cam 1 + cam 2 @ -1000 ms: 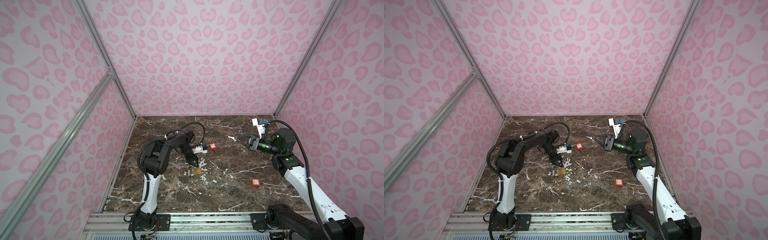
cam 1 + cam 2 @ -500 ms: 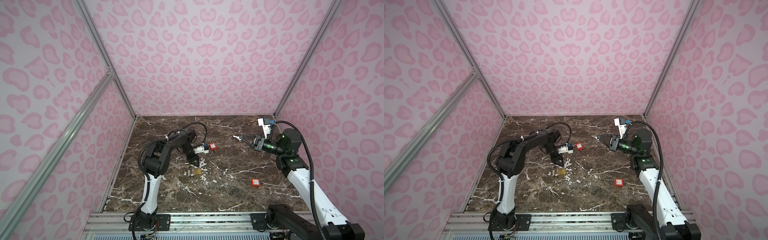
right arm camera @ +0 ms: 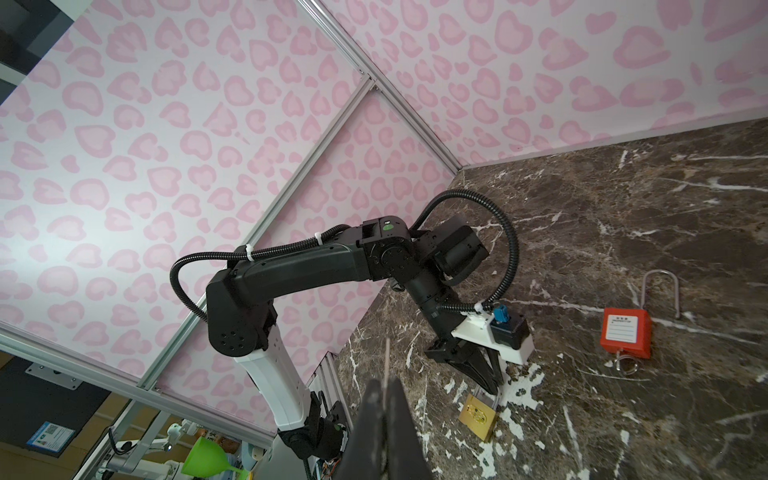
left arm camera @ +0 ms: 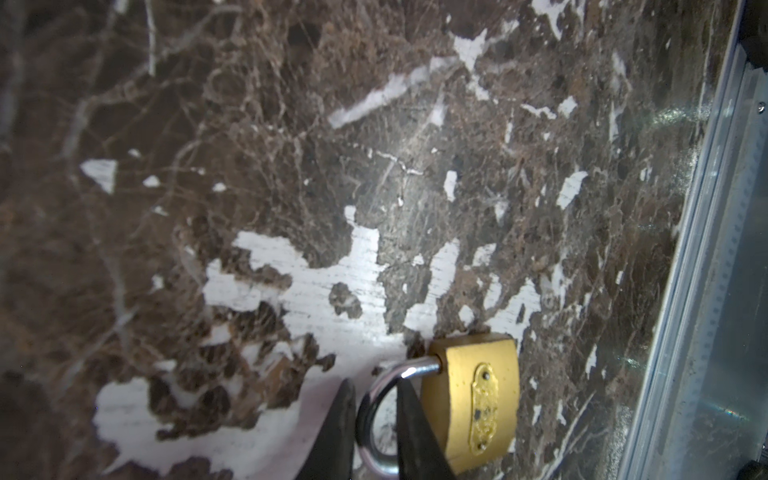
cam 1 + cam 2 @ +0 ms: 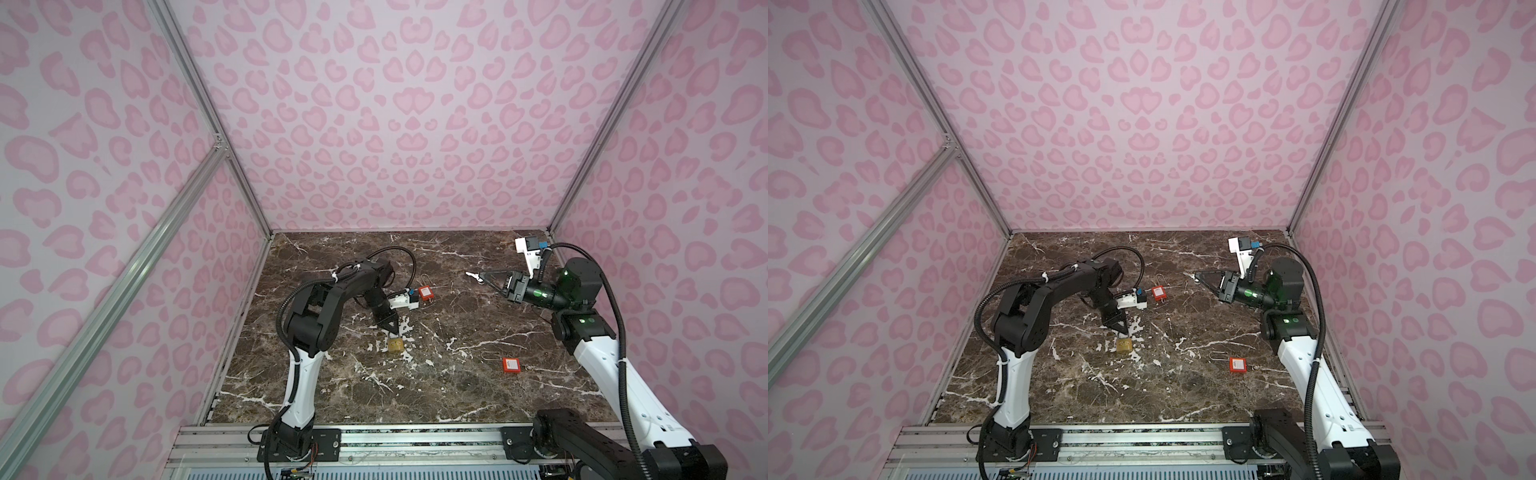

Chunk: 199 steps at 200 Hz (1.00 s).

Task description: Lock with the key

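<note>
My left pincer (image 4: 376, 386) is sitting low on the desk (image 5: 457, 395) at the brass padlock (image 4: 478, 399). Its jaws are standing a narrow gap apart and straddling the curve of the shackle (image 4: 411, 369), one finger outside the loop and one against the lock body side. I cannot tell whether they are pinching the steel or only bracketing it.

My right pincer (image 5: 481, 277) is pressed together on the key (image 5: 471, 274) and holding it in the air well apart from the lock, on the far right side. The blade is sticking out past the tips and showing edge-on in the right wrist view.

The padlock is lying flat on the desk in both top views, just in front of my left arm. The two red padlocks (image 5: 424, 293) (image 5: 511, 365) are lying untouched, away from both pincers.

Step, as I am judging it: securing the lock and key in hand, insertion not yet begun.

The next move is calling for a firm hold on the shackle and a raised or tilted body so the keyway faces my right side. I am not seeing the keyway in any view. Then the key needs carrying across, blade lined up square with the slot. The shackle is looking slick and round, so the body may swing.
</note>
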{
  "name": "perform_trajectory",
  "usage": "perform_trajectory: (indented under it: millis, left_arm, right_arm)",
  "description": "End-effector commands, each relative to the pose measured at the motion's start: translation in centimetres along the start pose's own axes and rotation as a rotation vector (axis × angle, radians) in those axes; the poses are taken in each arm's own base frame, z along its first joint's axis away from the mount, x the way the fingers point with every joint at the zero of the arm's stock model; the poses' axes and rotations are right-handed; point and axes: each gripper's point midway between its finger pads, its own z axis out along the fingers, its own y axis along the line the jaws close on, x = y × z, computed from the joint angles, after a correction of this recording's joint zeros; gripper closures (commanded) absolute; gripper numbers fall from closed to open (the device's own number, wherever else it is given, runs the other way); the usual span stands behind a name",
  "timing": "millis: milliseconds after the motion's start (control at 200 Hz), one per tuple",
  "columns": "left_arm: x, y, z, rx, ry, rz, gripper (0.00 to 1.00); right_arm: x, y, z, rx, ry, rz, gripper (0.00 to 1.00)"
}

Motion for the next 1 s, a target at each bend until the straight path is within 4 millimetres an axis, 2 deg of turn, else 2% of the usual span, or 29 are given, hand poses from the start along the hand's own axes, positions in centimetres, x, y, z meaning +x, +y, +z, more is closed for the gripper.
perform_trajectory:
  millis: [0, 375, 570, 730, 880, 990]
  left_arm:
    - [0.7, 0.0, 0.0, -0.02, 0.041, 0.024, 0.79]
    - [0.6, -0.5, -0.1, -0.039, 0.037, 0.098, 0.77]
    - [0.6, -0.6, -0.2, -0.049, 0.031, 0.108, 0.72]
    - [-0.5, -0.2, -1.6, -0.128, -0.029, 0.162, 0.67]
    - [-1.5, 0.1, -3.0, -0.189, -0.055, 0.128, 0.66]
    - [-1.1, 0.5, -3.5, -0.278, -0.075, 0.118, 0.65]
  right_arm:
    - [0.0, 0.2, 0.1, -0.017, -0.001, -0.011, 1.0]
    - [0.3, -0.4, 0.2, -0.014, 0.013, -0.006, 1.0]
    - [0.4, -0.6, 0.2, -0.007, 0.018, -0.01, 1.0]
    - [1.1, -1.5, -0.1, 0.011, 0.036, -0.015, 1.0]
    - [1.4, -2.0, -0.3, 0.024, 0.029, -0.007, 1.0]
    - [1.6, -2.4, -0.3, 0.031, 0.021, -0.004, 1.0]
